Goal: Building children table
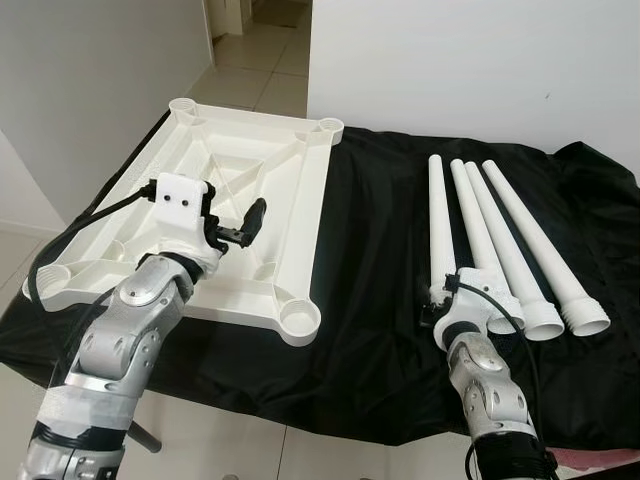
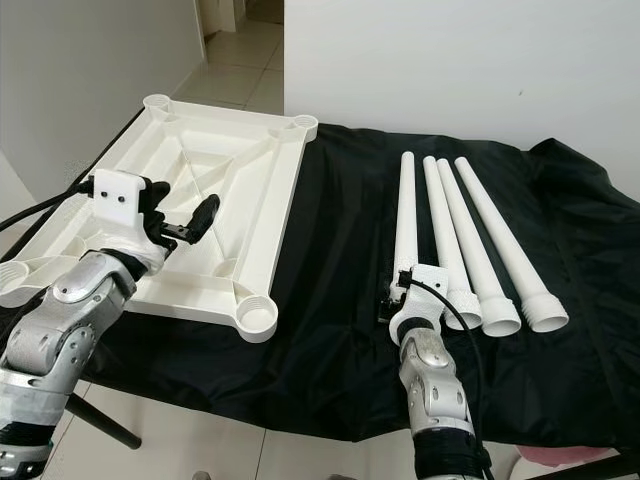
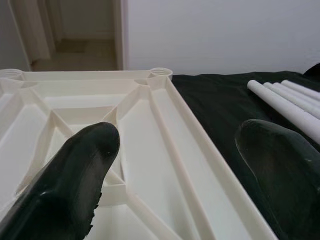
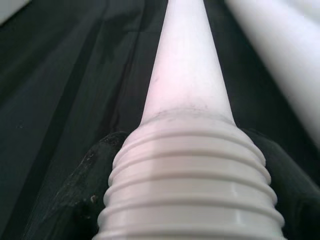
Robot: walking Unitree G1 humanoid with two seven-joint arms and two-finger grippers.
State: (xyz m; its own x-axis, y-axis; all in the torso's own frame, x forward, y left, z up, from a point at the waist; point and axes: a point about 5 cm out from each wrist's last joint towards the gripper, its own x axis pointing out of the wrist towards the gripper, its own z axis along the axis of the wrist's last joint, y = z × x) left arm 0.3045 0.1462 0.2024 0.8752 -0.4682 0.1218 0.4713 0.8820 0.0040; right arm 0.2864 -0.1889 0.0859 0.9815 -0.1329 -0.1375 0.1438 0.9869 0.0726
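The white tabletop (image 1: 250,160) lies upside down on the black cloth, ribs up, with a round socket (image 1: 298,320) at each corner. My left gripper (image 1: 247,226) hovers open over its near middle; both black fingers (image 3: 85,170) frame the ribbed underside with nothing between them. Four white tapered legs lie side by side on the right. My right gripper (image 1: 443,298) is shut on the threaded near end of the leftmost leg (image 1: 437,210). In the right wrist view the threads (image 4: 187,190) sit between the fingers (image 4: 95,170). The other three legs (image 1: 505,235) lie loose.
The black cloth (image 1: 370,250) covers a low table whose front edge runs just before my arms. A white wall (image 1: 480,60) stands behind; a tiled doorway (image 1: 250,50) opens at the back left. A black cable (image 1: 90,215) loops off my left wrist over the tabletop's left rim.
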